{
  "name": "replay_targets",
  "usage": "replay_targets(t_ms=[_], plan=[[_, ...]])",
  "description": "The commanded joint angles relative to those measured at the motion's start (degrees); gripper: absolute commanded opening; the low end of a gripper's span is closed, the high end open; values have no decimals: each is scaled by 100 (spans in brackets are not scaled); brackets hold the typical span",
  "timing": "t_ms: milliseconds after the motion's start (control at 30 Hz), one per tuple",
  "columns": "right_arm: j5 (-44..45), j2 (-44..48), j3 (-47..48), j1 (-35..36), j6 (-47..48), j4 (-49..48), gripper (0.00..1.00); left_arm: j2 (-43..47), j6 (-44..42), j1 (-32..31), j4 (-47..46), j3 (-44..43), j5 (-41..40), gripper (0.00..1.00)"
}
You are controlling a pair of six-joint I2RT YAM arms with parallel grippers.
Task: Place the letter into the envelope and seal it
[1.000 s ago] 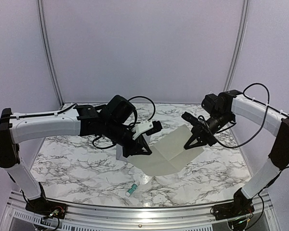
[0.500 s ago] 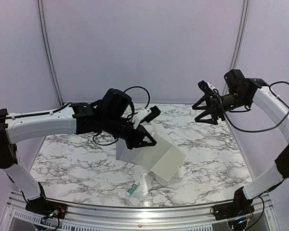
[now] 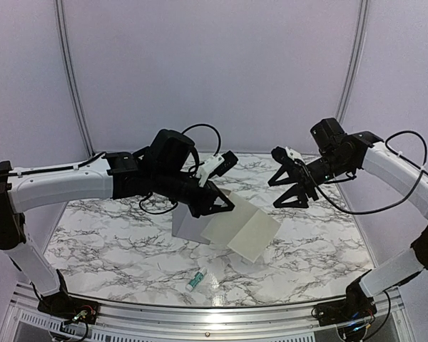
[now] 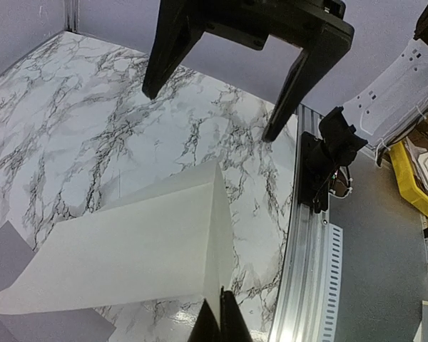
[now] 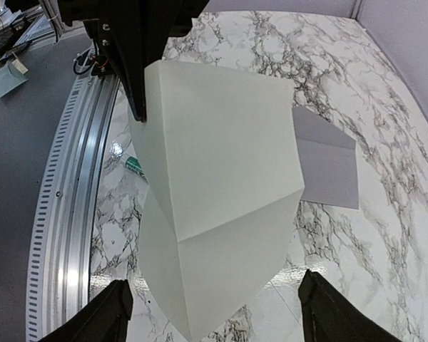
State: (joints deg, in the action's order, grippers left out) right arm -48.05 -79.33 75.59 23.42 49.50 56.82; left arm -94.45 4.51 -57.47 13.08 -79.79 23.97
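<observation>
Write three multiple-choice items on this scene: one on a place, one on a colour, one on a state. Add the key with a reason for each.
1. Where does the small tube lie?
A. on the table near its front edge, in front of the letter
B. against the back wall
C. between a pincer's fingers

2. What colour is the envelope?
A. yellow
B. grey
C. blue

3. How does the right pincer stand?
A. shut on the letter
B. open, holding nothing
C. shut on the small tube

Key:
1 A, the top view shows it on bare marble by the front rail.
2 B, its plain grey corner shows beside the letter.
3 B, its jaws stand wide apart above the table.
</observation>
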Motion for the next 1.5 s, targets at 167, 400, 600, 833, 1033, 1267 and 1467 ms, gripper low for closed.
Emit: replay_targets(t_ms=[167, 400, 600, 833, 1033, 1267, 1467], plan=[[-8, -362, -288, 640, -30, -134, 75, 251, -136, -36, -237, -147, -244, 0], [-73, -506, -388, 678, -129, -186, 65, 411, -199, -36, -488, -19, -595, 0], [-226, -629, -399, 690, -133, -135, 51, 432, -240, -36, -598, 34, -763, 0], [-216, -728, -297, 685, -242, -124, 46, 354, -234, -36, -604, 45, -657, 0], [43, -771, -124, 688, -595, -258, 37, 383, -236, -36, -603, 107, -731, 0], [302, -869, -7, 687, -829, -316, 19, 426, -236, -42, -603, 171, -797, 0], [280, -874, -16, 686, -836, -378, 0, 432, -175, -36, -605, 199, -952, 0]])
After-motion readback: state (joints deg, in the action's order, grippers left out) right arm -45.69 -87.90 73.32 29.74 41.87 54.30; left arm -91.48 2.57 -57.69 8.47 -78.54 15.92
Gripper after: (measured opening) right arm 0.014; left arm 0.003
